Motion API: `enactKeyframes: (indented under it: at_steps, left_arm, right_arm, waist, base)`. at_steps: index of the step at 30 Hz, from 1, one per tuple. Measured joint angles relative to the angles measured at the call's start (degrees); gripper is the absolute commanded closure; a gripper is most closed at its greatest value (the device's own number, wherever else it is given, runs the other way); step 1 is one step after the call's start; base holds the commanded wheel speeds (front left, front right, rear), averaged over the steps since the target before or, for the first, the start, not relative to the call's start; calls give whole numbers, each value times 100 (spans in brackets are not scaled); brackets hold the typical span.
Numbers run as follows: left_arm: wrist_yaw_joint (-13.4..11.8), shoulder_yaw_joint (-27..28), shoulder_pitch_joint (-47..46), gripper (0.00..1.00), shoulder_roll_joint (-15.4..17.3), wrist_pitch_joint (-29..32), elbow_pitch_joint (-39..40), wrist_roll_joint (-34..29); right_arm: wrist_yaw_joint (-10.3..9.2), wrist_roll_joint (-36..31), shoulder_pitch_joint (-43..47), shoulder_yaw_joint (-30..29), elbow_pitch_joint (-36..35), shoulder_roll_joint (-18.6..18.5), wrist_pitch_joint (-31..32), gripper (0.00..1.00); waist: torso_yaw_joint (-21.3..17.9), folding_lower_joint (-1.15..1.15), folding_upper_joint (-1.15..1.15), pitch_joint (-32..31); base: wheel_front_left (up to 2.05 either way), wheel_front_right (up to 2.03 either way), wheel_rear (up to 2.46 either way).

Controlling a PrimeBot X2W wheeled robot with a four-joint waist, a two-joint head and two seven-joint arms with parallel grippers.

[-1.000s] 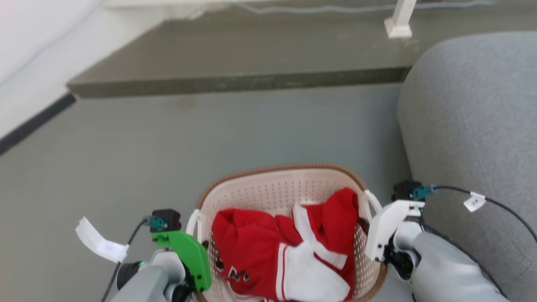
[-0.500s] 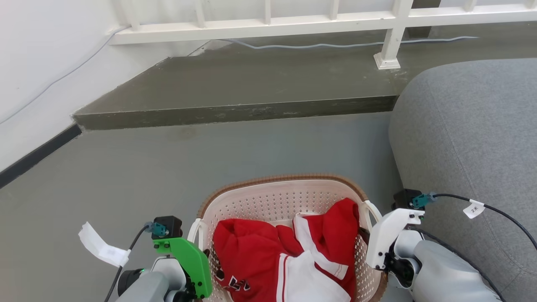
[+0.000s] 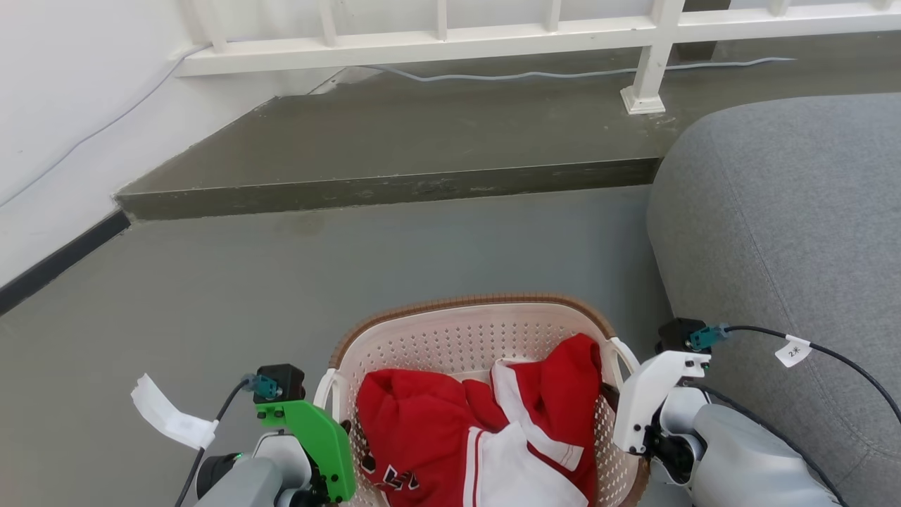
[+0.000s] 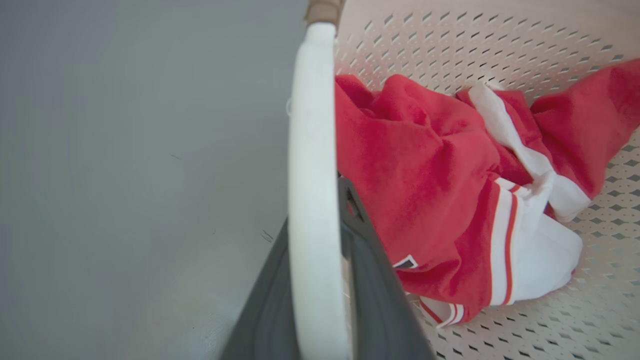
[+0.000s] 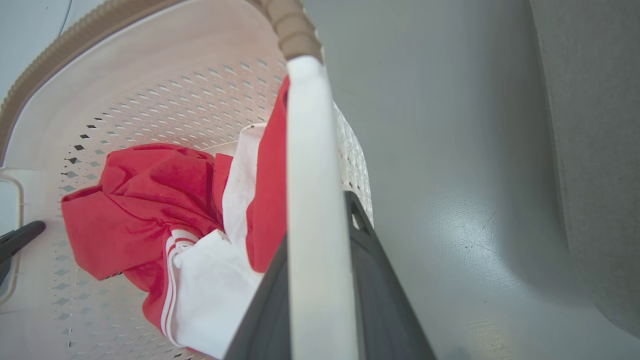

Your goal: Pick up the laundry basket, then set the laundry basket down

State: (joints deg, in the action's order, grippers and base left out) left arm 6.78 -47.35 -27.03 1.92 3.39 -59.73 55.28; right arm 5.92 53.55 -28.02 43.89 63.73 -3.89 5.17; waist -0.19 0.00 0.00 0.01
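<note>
A small cream perforated plastic laundry basket (image 3: 464,334) with a brown woven-look rim sits low between the two arms, holding a crumpled red and white garment (image 3: 450,415). At the basket's left side the left gripper (image 4: 317,210) is clenched on the white loop handle (image 4: 312,125), one dark finger on either side of it. At its right side the right gripper (image 5: 320,220) grasps the other white loop handle (image 5: 307,140) the same way. Whether the basket's bottom touches the grey floor (image 3: 211,296) I cannot tell. A rounded grey fabric sofa (image 3: 788,211) stands just beside the basket's right side. A dark concrete step (image 3: 394,190) lies well beyond its far rim.
</note>
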Motion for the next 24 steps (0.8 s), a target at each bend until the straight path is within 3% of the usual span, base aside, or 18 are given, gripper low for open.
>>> enactKeyframes:
  at_steps: [24]
  left_arm:
    - [0,-107,-10,100,0,-51,-74,108]
  right_arm:
    - [0,154,-7,148,-2,-11,-9,100]
  waist:
    - [-45,0,0,66]
  base:
    - [0,0,0]
